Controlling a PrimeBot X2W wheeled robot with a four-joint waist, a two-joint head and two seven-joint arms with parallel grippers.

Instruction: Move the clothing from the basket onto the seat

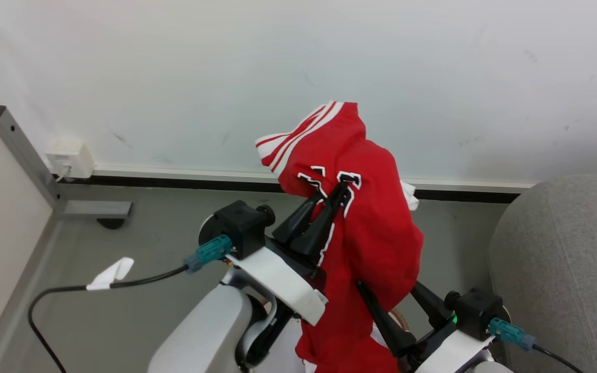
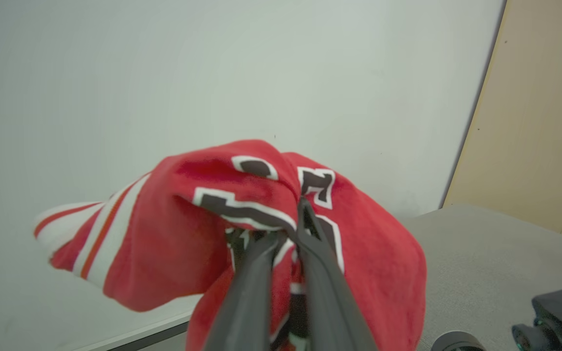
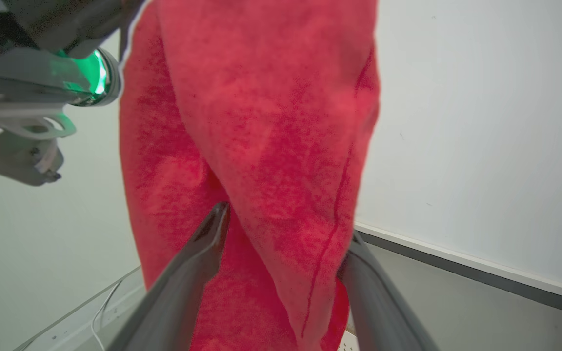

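A bright red garment with white stripes and black-and-white lettering hangs in the air in front of the wall. My left gripper is shut on a fold of it at the lettering, and the left wrist view shows the gripper pinching that red garment. Lower down, my right gripper is open, its fingers spread on either side of the hanging cloth. From the right wrist, the gripper straddles the garment. The grey woven seat stands at the right. The basket is partly in view behind the garment.
A pale wall with a dark baseboard runs across the back. A white socket box and a grey metal post stand at the left by a beige panel. A black cable with a white tag hangs from my left gripper's camera above the grey floor.
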